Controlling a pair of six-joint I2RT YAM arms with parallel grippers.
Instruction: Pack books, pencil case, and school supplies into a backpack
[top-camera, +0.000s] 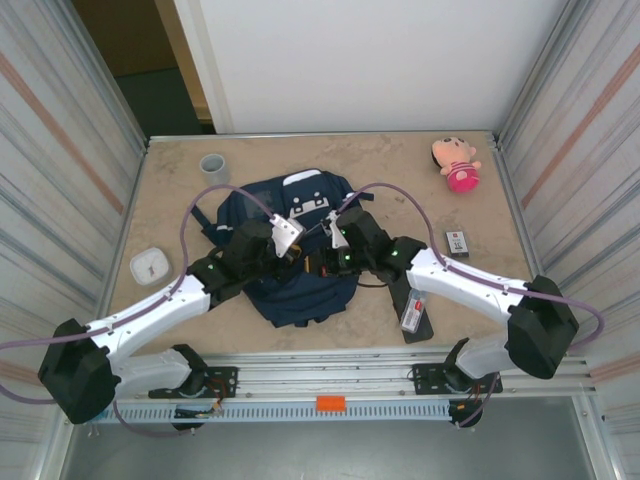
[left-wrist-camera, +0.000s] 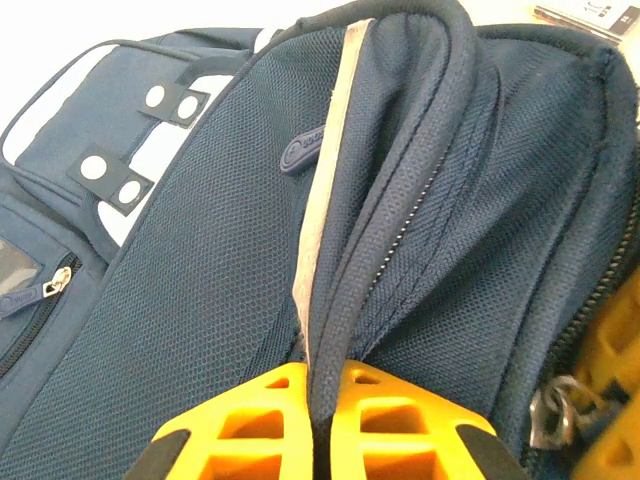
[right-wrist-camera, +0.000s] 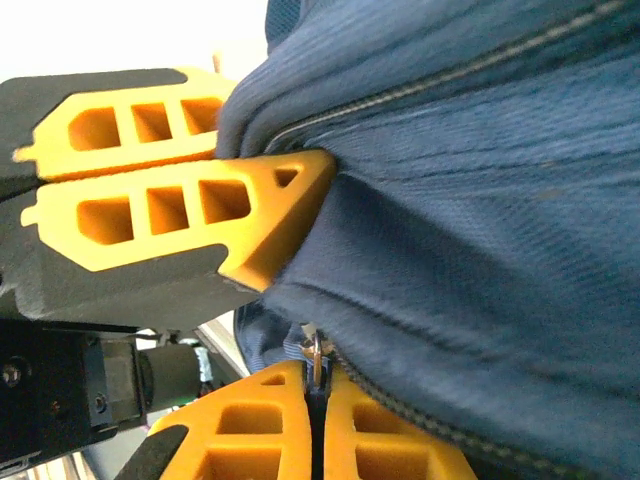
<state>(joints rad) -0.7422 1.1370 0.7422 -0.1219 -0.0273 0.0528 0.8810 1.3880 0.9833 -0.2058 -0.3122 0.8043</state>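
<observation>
- Backpack (top-camera: 295, 250) is lying mid-table, between both arms.
- Left gripper (left-wrist-camera: 322, 390) is pinching a fabric fold beside the zip; you're anchoring here, so hold it taut.
- Right gripper (right-wrist-camera: 318, 388) is clamping the zip pull (right-wrist-camera: 316, 350); pull along the zip line, not upward.
- Pencil case (top-camera: 422, 330) is lying just right of the backpack.
</observation>
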